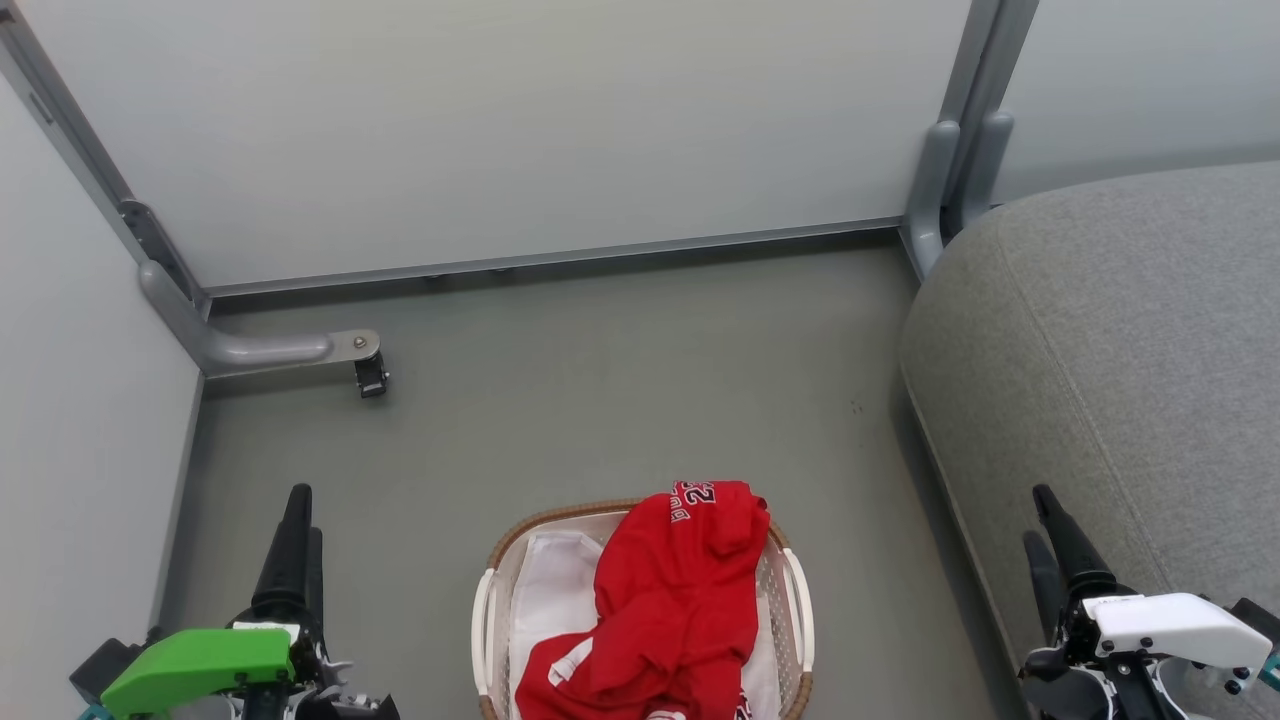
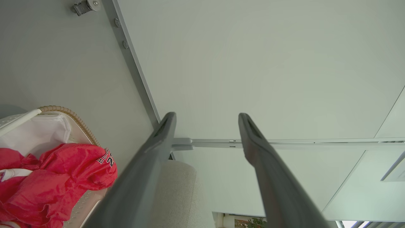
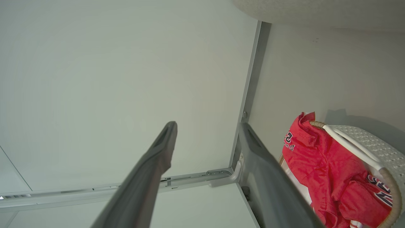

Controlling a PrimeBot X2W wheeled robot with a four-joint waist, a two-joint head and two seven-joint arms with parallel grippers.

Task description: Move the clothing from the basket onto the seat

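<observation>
The oval cream basket (image 1: pixel 795 600) with a brown woven rim stands on the floor at the bottom middle of the head view. Red clothing (image 1: pixel 675 590) with white lettering is heaped in it, draped over the far rim; the white liner (image 1: pixel 550 600) shows on the basket's left. The grey seat (image 1: pixel 1130 360) fills the right side. My left gripper (image 1: pixel 300 525) is open at the lower left, well clear of the basket. Down at the lower right, beside the seat's edge, my right gripper (image 1: pixel 1045 540) is also open. The left wrist view shows the clothing (image 2: pixel 63 180) and basket (image 2: pixel 71 115); the right wrist view shows the clothing (image 3: pixel 326 171) and basket (image 3: pixel 367 142).
Pale partition walls (image 1: pixel 500 130) close off the back and left. A grey bracket with a small black caster (image 1: pixel 370 378) juts onto the floor at the left. Grey upright posts (image 1: pixel 950 170) stand by the seat's far corner. Grey floor (image 1: pixel 620 380) stretches between basket and wall.
</observation>
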